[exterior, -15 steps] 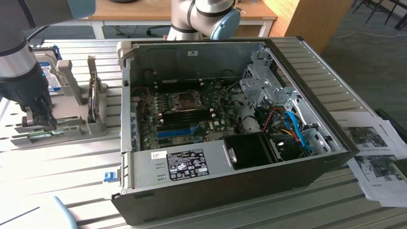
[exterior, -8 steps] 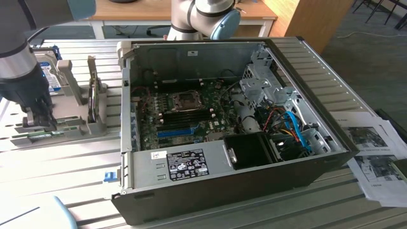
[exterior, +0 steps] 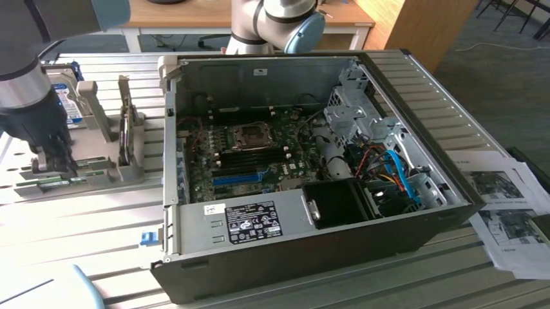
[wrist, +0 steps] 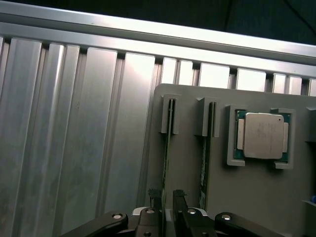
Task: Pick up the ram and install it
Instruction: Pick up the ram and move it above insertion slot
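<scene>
The gripper (wrist: 167, 198) hangs low over the moulded grey plastic holder (wrist: 187, 163). Its two dark fingers (wrist: 155, 200) stand apart, one on each side of the ram (wrist: 168, 148), a thin green circuit-board stick standing on edge in a slot of that holder. I cannot tell whether the pads touch the board yet. The step in hand is the pick, judged as not yet made, since the stick sits in its slot.

As I read it, a clean grasp calls for the fingers to be square to the narrow board and centred on it, and for a straight lift out of the slot guides.

Just beside it a second green memory stick (wrist: 204, 163) stands in its own slot. Next to that, a square silver-capped processor (wrist: 264, 136) rests in a pocket.

The holder lies on a ribbed aluminium-profile table (wrist: 74, 123). On the exterior view's right of it stands the open black and grey computer case (exterior: 301, 251). Its green motherboard (exterior: 284, 145) faces up, showing black empty memory slots (exterior: 254, 154) and a long blue slot (exterior: 236, 178). Printed paper sheets (exterior: 507, 193) lie beyond the case. A wooden desk (exterior: 257, 16) and grey carpet (exterior: 507, 71) make up the room behind.
</scene>
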Robot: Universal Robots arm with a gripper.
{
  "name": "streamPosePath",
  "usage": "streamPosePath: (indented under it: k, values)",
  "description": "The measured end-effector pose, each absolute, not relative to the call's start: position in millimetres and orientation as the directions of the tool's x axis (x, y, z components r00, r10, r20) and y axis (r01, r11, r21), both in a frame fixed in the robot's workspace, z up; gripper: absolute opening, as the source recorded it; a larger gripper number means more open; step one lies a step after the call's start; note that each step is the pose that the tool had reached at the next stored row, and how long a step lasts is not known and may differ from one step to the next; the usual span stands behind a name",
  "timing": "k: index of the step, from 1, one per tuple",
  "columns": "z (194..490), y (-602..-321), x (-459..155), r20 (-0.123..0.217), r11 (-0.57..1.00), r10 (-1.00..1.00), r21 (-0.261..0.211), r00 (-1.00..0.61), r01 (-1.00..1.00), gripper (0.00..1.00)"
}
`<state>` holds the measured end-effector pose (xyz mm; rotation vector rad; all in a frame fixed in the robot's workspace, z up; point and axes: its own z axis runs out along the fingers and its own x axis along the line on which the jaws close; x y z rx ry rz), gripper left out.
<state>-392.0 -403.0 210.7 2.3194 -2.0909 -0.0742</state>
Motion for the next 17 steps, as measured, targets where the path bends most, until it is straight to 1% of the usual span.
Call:
streamPosePath:
  k: [17]
  values:
    - [204.5,-403.0,-392.0,-0.023,-0.104,-0.994,0.045,0.103,-0.994,0.23]
